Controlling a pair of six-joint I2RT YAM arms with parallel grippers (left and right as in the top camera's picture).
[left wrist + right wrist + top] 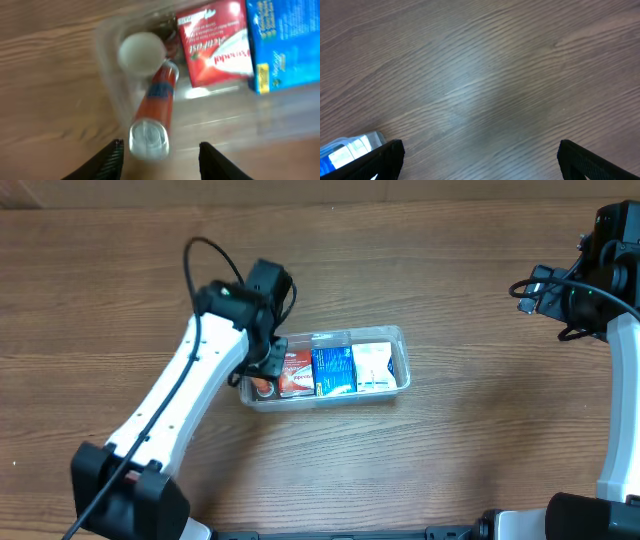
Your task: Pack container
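Note:
The clear plastic container (pixel 402 358) lies at the table's middle. It holds a red box (pixel 296 372), a blue box (pixel 332 370) and a white box (pixel 373 367). At its left end an orange tube bottle (pixel 158 100) with a clear cap (pixel 148 140) lies inside the container, beside a white round cap (pixel 142 52). My left gripper (pixel 160 155) is open just above the bottle's capped end, not touching it. My right gripper (pixel 480 160) is open and empty over bare table at the far right.
The wooden table (pixel 450 460) surrounds the container. The right arm (pixel 600 290) stands at the right edge. A corner of the container shows at the lower left of the right wrist view (pixel 350 147).

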